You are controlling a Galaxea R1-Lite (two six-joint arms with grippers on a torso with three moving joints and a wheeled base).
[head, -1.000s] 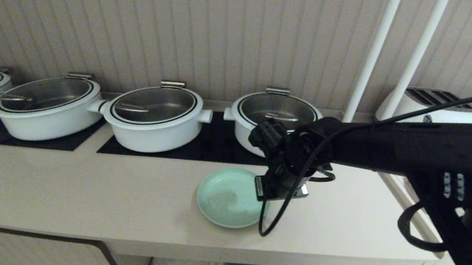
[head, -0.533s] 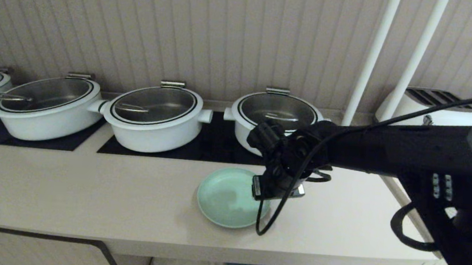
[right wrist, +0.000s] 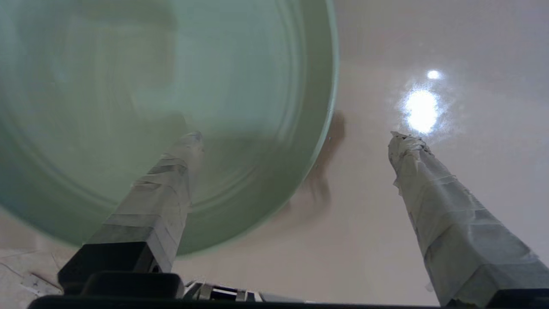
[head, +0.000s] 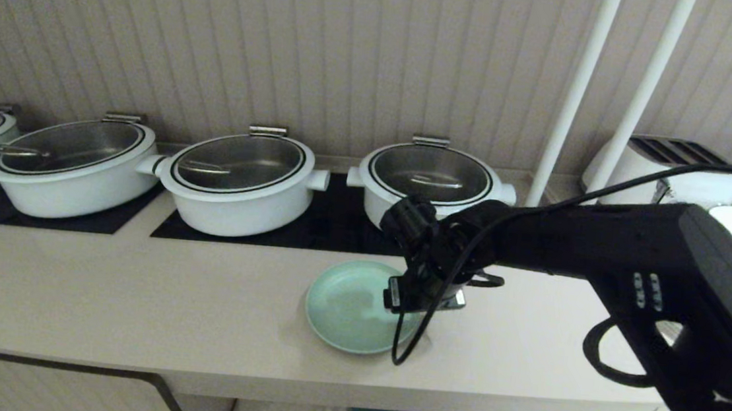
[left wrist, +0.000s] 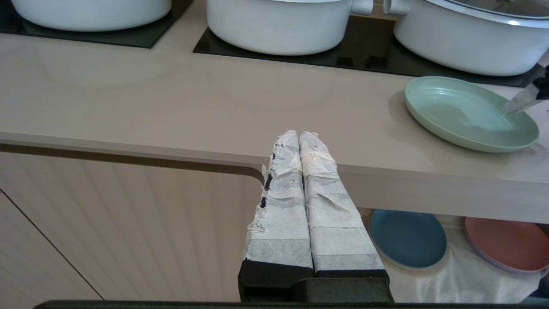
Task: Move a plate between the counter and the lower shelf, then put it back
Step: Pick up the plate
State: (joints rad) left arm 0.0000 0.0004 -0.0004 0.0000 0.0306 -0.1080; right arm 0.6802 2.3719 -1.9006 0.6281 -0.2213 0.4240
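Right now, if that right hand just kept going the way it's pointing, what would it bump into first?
Probably the plate rim: the right hand points down, open, one finger over the plate, the other over the bare counter.

I see the mint-green plate (head: 347, 306) lying flat and upright on the counter (head: 133, 291), near its front edge and just in front of the black glass hob panel (head: 331, 229). It is round, matte, with a low raised rim, and holds nothing. The counter is a long, smooth beige worktop with a thick front edge. Below it I can make out the lower shelf (left wrist: 463, 279), floored with a thin white cloth.
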